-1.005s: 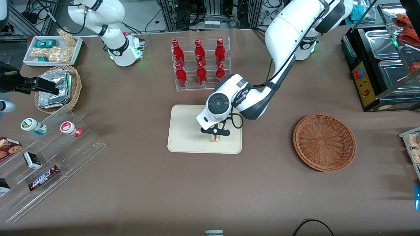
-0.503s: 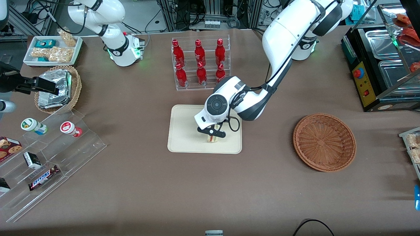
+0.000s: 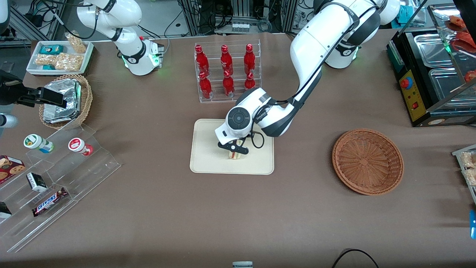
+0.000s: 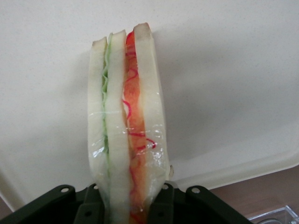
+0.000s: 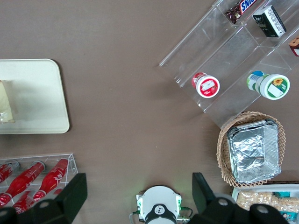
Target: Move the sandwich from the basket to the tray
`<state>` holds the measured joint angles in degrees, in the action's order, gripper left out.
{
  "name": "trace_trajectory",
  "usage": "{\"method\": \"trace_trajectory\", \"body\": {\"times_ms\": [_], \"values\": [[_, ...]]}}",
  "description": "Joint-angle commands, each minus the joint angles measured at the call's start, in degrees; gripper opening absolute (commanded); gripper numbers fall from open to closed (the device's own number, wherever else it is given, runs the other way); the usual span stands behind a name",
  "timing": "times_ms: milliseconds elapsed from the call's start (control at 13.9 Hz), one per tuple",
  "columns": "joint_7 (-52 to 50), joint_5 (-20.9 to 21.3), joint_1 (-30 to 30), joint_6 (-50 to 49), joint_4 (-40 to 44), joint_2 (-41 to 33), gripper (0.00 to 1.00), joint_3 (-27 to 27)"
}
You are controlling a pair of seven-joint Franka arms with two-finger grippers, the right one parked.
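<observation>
The sandwich [image 3: 234,155], a wedge of white bread with orange-red and green layers in clear wrap, stands on edge over the cream tray [image 3: 208,152]. My gripper [image 3: 233,150] is above the tray's middle, shut on the sandwich. In the left wrist view the sandwich [image 4: 126,121] runs out from between the black fingers [image 4: 161,205], with my gripper [image 4: 127,200] clamped on its wide end and the tray [image 4: 224,70] close beneath it. The reddish-brown basket [image 3: 367,161] lies toward the working arm's end of the table, with nothing in it. The right wrist view shows the tray [image 5: 32,93] with the sandwich [image 5: 5,109] at its edge.
A clear rack of red bottles [image 3: 227,72] stands just farther from the camera than the tray. Toward the parked arm's end are a tan basket of foil packets [image 3: 67,100], a white snack tray [image 3: 59,56] and acrylic shelves [image 3: 55,175]. A food warmer [image 3: 431,74] is beside the working arm.
My gripper has carried the sandwich sideways over the tray toward the parked arm's end. It stays shut on it. The basket has not moved.
</observation>
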<state>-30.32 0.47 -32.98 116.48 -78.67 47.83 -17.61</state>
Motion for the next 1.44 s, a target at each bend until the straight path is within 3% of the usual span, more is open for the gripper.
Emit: {"method": "trace_trajectory", "body": {"times_ms": [0,72,144,862,1077,1364], "values": [[-1.9,0.8,-0.6,0.1,2.7,1.8,0.42,0.0],[-3.8,0.9,-0.8,0.1,2.7,1.8,0.76,0.0],[-4.5,0.8,-0.8,0.1,2.7,1.9,0.96,0.1],[-7.8,0.4,-0.2,-1.0,3.2,-0.1,1.0,0.4],[-7.7,0.5,0.5,-8.1,4.7,-3.3,1.0,1.0],[-6.6,0.7,4.8,-24.9,10.5,-6.8,1.0,1.0]]}}
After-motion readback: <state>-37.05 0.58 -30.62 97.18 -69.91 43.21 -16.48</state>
